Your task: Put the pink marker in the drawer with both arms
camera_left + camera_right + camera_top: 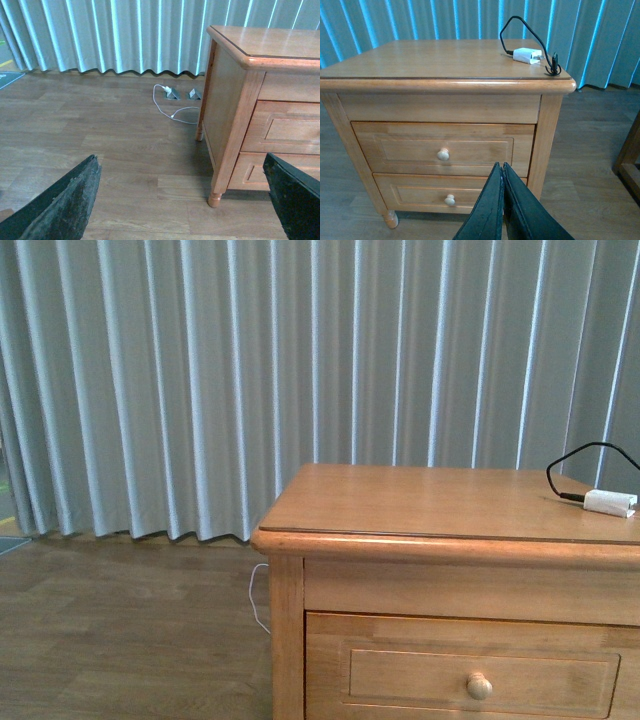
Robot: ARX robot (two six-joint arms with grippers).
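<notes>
The pink marker is not in view in any frame. The drawer (440, 150) is the upper, honey-brown one of a wooden nightstand, shut, with a round knob (443, 154); it also shows in the front view (480, 675) and the left wrist view (287, 127). My right gripper (501, 167) is shut and empty, its tips in front of the nightstand, right of the knobs, some way off. My left gripper (182, 165) is wide open and empty above the floor, left of the nightstand. Neither arm shows in the front view.
A white adapter (527, 55) with a black cable (520, 25) lies on the nightstand top (435, 60), near its right back corner. A lower drawer (445, 195) has a smaller knob. A white cable (170, 107) lies on the wooden floor by the grey curtain (250, 370).
</notes>
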